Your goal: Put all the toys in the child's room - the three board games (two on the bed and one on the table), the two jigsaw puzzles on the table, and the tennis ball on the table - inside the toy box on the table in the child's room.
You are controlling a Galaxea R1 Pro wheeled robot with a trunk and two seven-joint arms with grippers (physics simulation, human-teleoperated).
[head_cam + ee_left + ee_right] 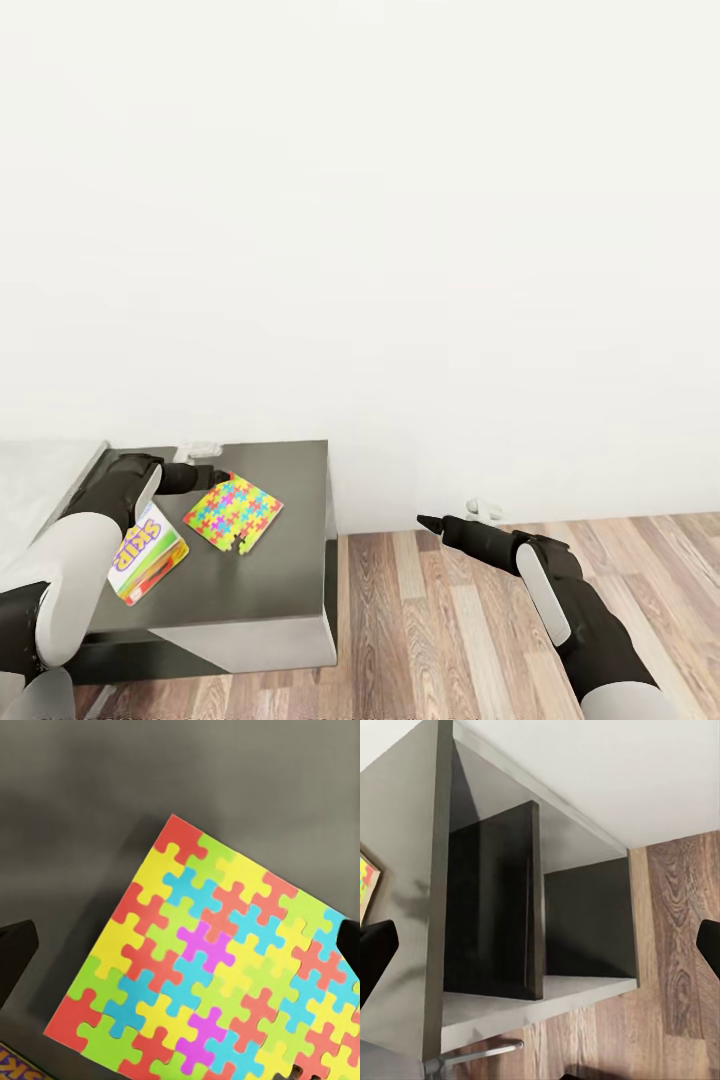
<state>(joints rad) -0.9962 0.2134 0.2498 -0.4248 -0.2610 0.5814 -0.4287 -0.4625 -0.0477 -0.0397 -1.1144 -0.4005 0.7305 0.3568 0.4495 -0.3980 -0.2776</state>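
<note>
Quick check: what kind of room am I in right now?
Likely a child's room: a multicoloured jigsaw puzzle mat and a bright "SKIP" card-game box lie on a dark grey desk top, with wood-plank flooring beside it.

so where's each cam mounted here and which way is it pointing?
Head: on the robot's head, facing forward and down at the dark table, white wall and plank floor; both arms show, left gripper over the puzzle, right gripper over the floor.
Left wrist: on the left arm, facing down at the puzzle; dark fingertips at the edges.
Right wrist: on the right arm, facing the table's open side shelves; fingertips at the edges.
Shared: head and left wrist both show the puzzle and Skip-Bo box.
</note>
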